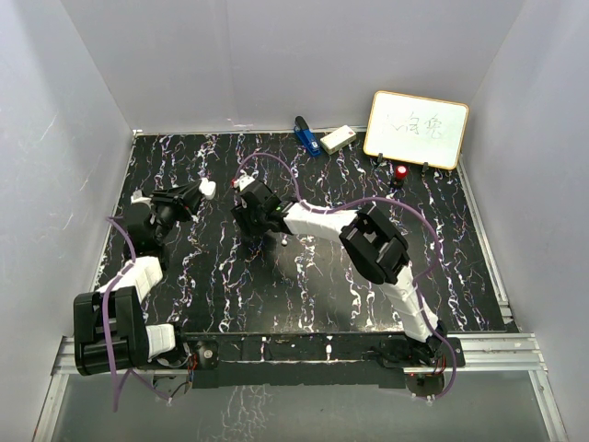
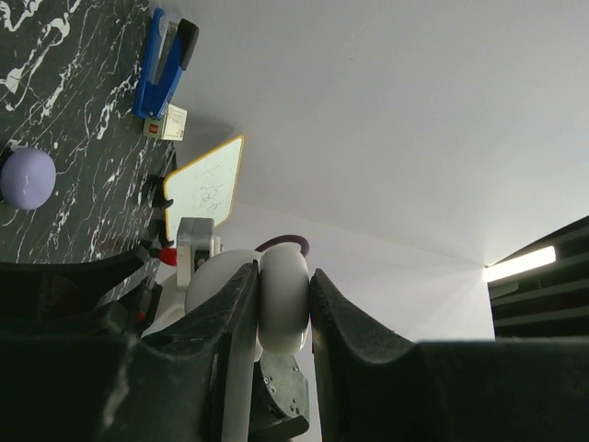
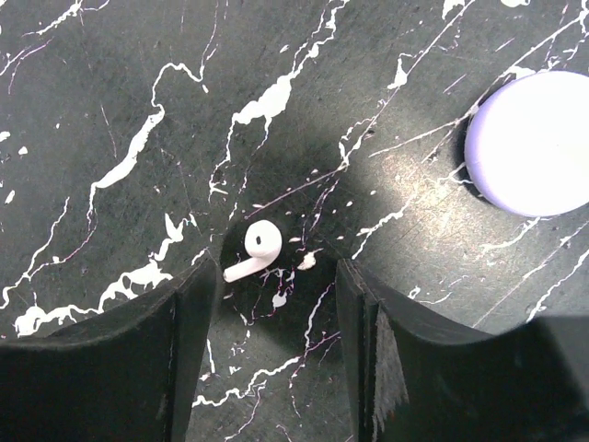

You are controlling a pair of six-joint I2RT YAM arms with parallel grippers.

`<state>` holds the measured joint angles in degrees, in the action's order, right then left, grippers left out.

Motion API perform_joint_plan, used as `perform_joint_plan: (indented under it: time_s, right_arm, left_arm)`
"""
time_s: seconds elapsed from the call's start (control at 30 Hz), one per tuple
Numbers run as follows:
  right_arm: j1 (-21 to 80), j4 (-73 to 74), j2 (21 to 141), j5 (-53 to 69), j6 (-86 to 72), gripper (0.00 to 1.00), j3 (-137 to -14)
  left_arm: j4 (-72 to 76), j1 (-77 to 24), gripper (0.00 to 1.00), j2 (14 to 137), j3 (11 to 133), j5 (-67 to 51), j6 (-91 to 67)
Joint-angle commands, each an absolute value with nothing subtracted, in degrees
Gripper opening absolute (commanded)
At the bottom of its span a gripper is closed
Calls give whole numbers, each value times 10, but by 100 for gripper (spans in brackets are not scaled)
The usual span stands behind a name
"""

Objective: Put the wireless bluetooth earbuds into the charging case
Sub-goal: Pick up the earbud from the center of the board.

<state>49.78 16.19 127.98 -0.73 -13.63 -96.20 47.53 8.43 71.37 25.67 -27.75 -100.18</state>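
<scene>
A small white stemmed earbud (image 3: 258,249) lies on the black marbled table, stem pointing lower left. My right gripper (image 3: 274,278) hangs open just above it, the bud close to the inner edge of the left finger (image 3: 189,313) and touching neither finger. In the top view the right gripper (image 1: 252,204) points down at the table's middle left and hides the bud. My left gripper (image 2: 283,276) is shut on a white round charging case (image 2: 283,299), held edge-on off the table (image 1: 206,188). A pale purple round case (image 3: 538,143) rests on the table nearby (image 2: 28,178).
A blue stapler (image 1: 306,136) and a small white box (image 1: 338,139) lie at the back edge. A whiteboard (image 1: 416,129) stands at the back right with a red-capped knob (image 1: 402,172) in front of it. White walls enclose the table.
</scene>
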Motion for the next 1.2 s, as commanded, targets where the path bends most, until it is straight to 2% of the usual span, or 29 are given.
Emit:
perform_joint_plan:
  time_s: [0.0, 0.43, 1.17]
  right_arm:
    - [500, 155, 1296, -25, -139, 51, -1001]
    - [517, 189, 1317, -66, -136, 44, -1028]
    - [543, 218, 1345, -133, -111, 38, -1046]
  left_arm:
    - [477, 93, 0, 688, 251, -295, -1009]
    - [487, 108, 0, 684, 240, -299, -1023]
    - [498, 125, 0, 678, 225, -306, -1038]
